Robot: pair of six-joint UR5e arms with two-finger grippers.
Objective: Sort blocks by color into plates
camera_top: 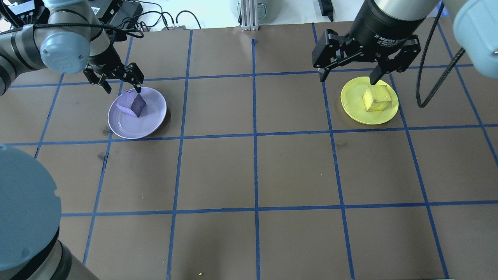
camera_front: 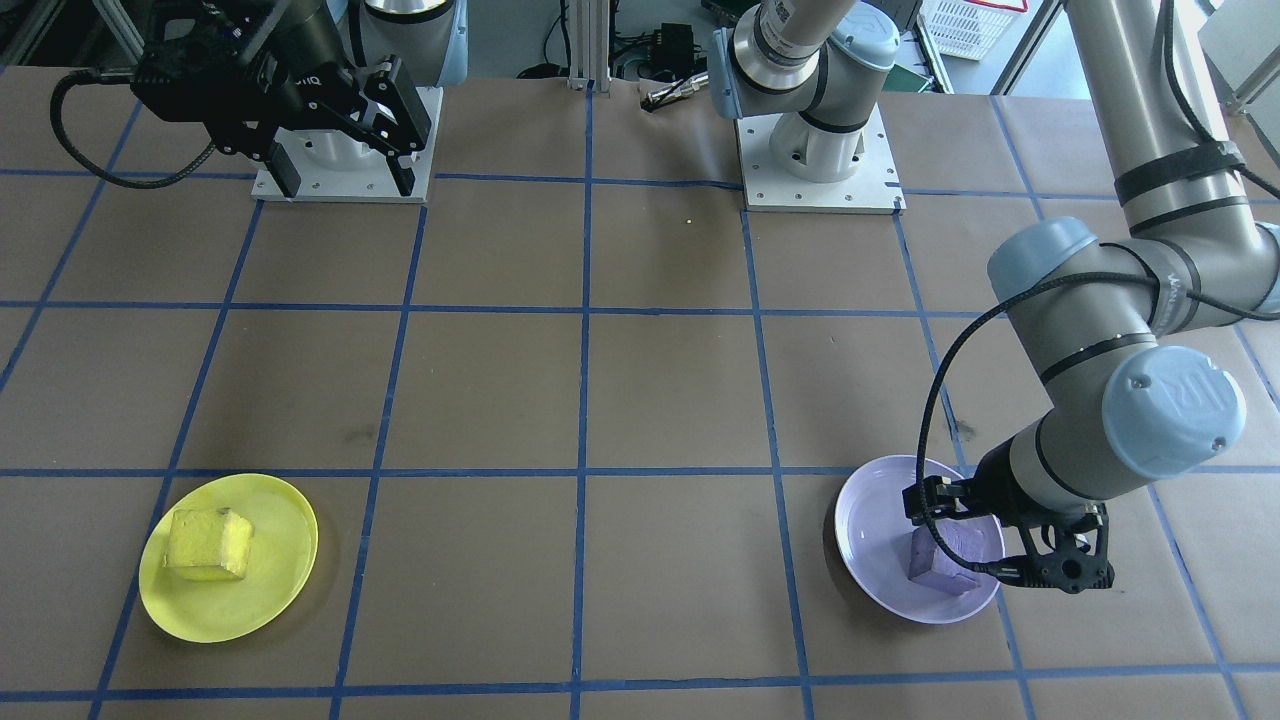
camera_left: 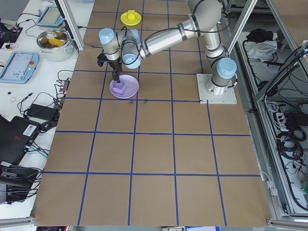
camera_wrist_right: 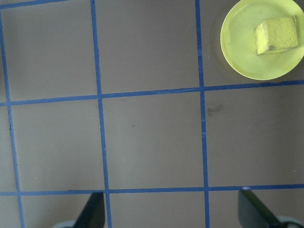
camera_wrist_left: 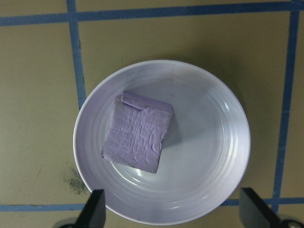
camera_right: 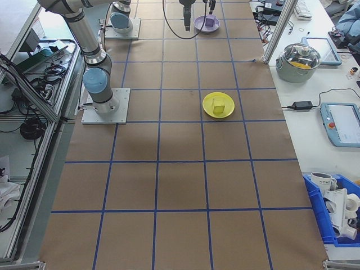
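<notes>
The pale purple block point(camera_top: 132, 104) lies tilted in the lavender plate point(camera_top: 149, 124). My left gripper point(camera_top: 121, 88) hovers just over it, open, a finger on either side. In the left wrist view the purple block point(camera_wrist_left: 137, 137) rests left of centre in the lavender plate point(camera_wrist_left: 213, 142), and both fingertips point(camera_wrist_left: 95, 211) stand clear of it. On the other side, the yellow block point(camera_top: 376, 98) sits in the yellow plate point(camera_top: 352, 107). My right gripper point(camera_top: 348, 80) is open, empty and raised high; its wrist view has the yellow plate point(camera_wrist_right: 237, 42) at the top right corner.
Brown paper with a blue tape grid point(camera_top: 255, 134) covers the table. Both arm bases point(camera_front: 820, 160) stand on white mounting plates at the robot's edge. A side bench holds a metal pot point(camera_right: 302, 59), a tablet point(camera_right: 343, 124) and a blue bin point(camera_right: 337, 211).
</notes>
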